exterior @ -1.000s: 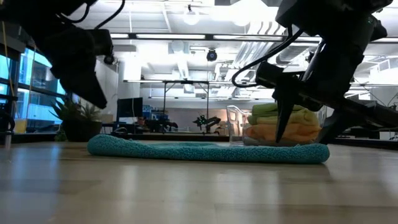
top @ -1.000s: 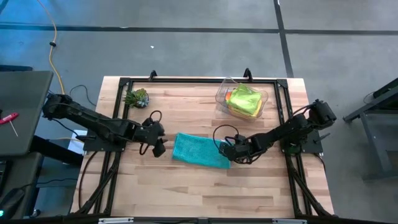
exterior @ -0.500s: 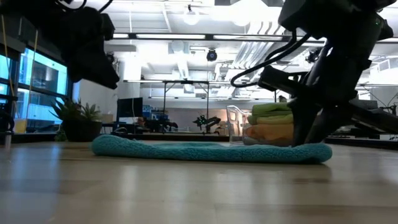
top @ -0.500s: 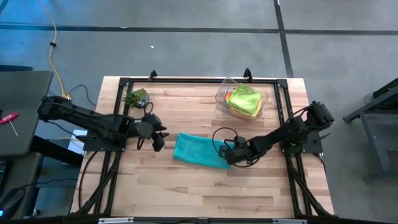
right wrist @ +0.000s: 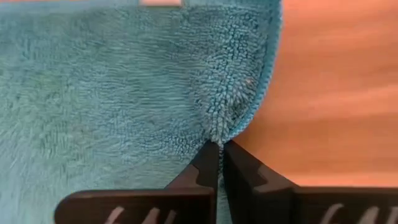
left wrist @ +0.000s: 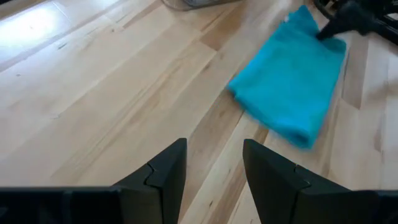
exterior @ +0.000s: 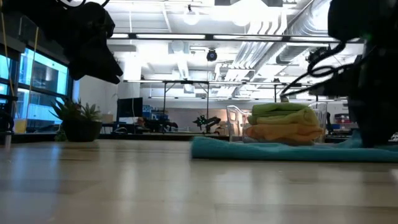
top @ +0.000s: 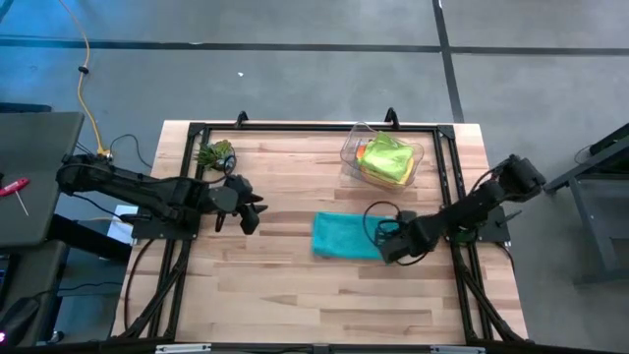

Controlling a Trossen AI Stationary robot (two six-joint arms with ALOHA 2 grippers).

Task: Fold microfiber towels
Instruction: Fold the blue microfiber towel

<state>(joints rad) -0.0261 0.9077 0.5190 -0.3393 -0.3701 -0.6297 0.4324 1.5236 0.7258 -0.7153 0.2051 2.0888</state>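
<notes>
Folded towels [top: 386, 158] stacked in clear bin [top: 414, 153]. Teal towel [top: 346, 236] lies folded on table just below bin. Right gripper [top: 389, 243] pinches its edge, jaws closed tight. Left gripper [top: 250, 213] well off, half-open, empty. Binning likely left.

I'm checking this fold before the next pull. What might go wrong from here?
The right gripper is shut on only a thin pinch at the teal towel's edge, so the cloth may slip free mid-pull. The towel lies close to the clear bin of folded towels, so a wide swing might bump it. The left gripper is open and off the towel, so nothing pins it and it may slide rather than fold.
</notes>
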